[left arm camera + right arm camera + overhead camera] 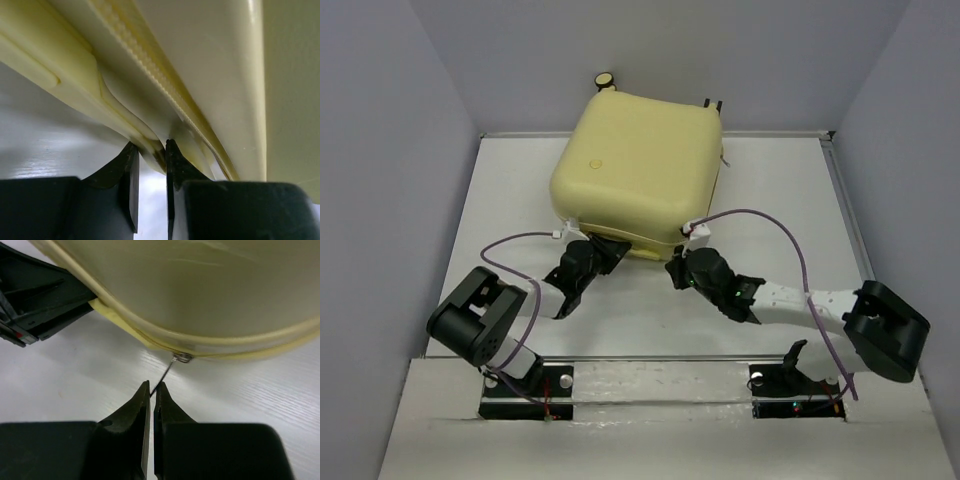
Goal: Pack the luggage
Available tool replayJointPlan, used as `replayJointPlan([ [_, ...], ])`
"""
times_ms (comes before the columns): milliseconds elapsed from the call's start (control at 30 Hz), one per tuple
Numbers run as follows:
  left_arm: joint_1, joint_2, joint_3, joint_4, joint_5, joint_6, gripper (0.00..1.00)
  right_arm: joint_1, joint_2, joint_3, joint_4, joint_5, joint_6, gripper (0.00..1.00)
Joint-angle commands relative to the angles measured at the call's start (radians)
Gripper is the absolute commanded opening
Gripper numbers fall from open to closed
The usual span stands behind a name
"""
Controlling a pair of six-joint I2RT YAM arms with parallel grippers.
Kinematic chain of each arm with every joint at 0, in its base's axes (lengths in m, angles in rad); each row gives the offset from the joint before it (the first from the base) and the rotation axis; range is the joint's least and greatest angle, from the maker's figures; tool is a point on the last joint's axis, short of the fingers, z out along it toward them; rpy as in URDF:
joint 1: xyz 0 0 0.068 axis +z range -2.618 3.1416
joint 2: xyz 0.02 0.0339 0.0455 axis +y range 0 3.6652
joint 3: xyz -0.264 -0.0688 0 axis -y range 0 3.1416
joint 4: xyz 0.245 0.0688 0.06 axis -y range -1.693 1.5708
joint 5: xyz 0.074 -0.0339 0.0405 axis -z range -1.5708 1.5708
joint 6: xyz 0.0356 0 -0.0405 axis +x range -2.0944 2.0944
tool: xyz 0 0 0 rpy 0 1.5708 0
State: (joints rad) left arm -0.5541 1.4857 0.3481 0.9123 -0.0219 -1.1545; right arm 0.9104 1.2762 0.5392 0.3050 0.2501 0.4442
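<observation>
Lid down, the luggage point(635, 160) lay flat toward the far side of the worktop point(770, 200). The left claw point(150, 150), set narrow, pinched the shell's near seam lip. The right claw point(152, 388) was clamped tight on the thin zip pull point(168, 371). A skewed tug could slip that sliver free or jam the slider. Both claws sat near each other, crowding the seam.

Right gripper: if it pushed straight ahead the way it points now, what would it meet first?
Probably the luggage, whose near edge lies just ahead of the right gripper, shut on the thin metal zipper pull.
</observation>
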Motion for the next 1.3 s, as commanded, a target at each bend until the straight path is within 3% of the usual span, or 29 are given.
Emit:
replayJointPlan([
  [0,-0.092,0.065,0.04,0.178,-0.121,0.118,0.06,0.232,0.229,0.251,0.037,-0.049,-0.01,0.07],
  [100,-0.098,0.074,0.003,0.214,-0.136,0.095,0.06,0.288,0.295,0.372,-0.004,0.011,-0.053,0.07],
  [333,-0.102,0.131,-0.008,0.333,-0.092,0.058,0.06,0.288,0.322,0.487,0.048,-0.239,-0.067,0.07],
  [433,-0.102,0.116,-0.009,0.324,-0.088,0.061,0.06,0.288,0.321,0.452,0.066,-0.232,-0.045,0.07],
  [533,-0.102,0.049,-0.012,0.264,-0.107,0.108,0.06,0.288,0.218,0.348,0.045,-0.151,-0.035,0.07],
  [567,-0.102,0.024,-0.009,0.231,-0.118,0.125,0.06,0.288,0.181,0.291,0.023,-0.108,-0.023,0.09],
  [600,-0.102,-0.002,-0.001,0.149,-0.137,0.143,0.06,0.279,0.143,0.266,-0.001,-0.066,-0.013,0.17],
  [633,-0.102,-0.062,0.002,0.108,-0.148,0.165,0.06,0.278,0.105,0.246,-0.029,-0.02,-0.007,0.33],
  [667,-0.102,-0.097,-0.001,0.029,-0.174,0.209,0.21,0.253,0.031,0.217,-0.094,-0.005,-0.002,0.59],
  [733,-0.102,-0.219,-0.024,-0.03,-0.205,0.236,0.46,0.24,-0.039,0.191,-0.151,0.059,-0.002,0.68],
  [767,-0.102,-0.27,-0.037,-0.055,-0.217,0.249,0.71,0.228,-0.07,0.18,-0.173,0.069,-0.01,0.71],
  [833,-0.102,-0.413,-0.044,-0.194,-0.263,0.288,0.9,0.174,-0.158,0.145,-0.227,0.103,-0.01,0.65],
  [867,-0.104,-0.462,-0.04,-0.284,-0.288,0.324,0.93,0.121,-0.184,0.133,-0.239,0.106,-0.009,0.58],
  [933,-0.102,-0.595,-0.026,-0.375,-0.318,0.364,0.95,0.058,-0.254,0.104,-0.247,0.092,-0.007,0.37],
  [967,-0.102,-0.638,-0.017,-0.424,-0.34,0.384,0.95,0.024,-0.271,0.097,-0.254,0.091,-0.01,0.17],
  [1000,-0.102,-0.677,0.008,-0.506,-0.386,0.421,0.95,-0.013,-0.285,0.091,-0.257,0.09,-0.01,0.09],
  [1133,-0.075,-0.762,0.156,-0.651,-0.487,0.522,0.94,-0.186,-0.278,0.113,-0.268,0.072,-0.025,0.07],
  [1200,-0.011,-0.672,0.296,-0.704,-0.403,0.549,0.94,-0.231,-0.252,0.133,-0.268,0.064,-0.032,0.07],
  [1267,0.142,-0.61,0.371,-0.714,-0.287,0.523,0.93,-0.293,-0.216,0.154,-0.268,0.061,-0.035,0.07],
])
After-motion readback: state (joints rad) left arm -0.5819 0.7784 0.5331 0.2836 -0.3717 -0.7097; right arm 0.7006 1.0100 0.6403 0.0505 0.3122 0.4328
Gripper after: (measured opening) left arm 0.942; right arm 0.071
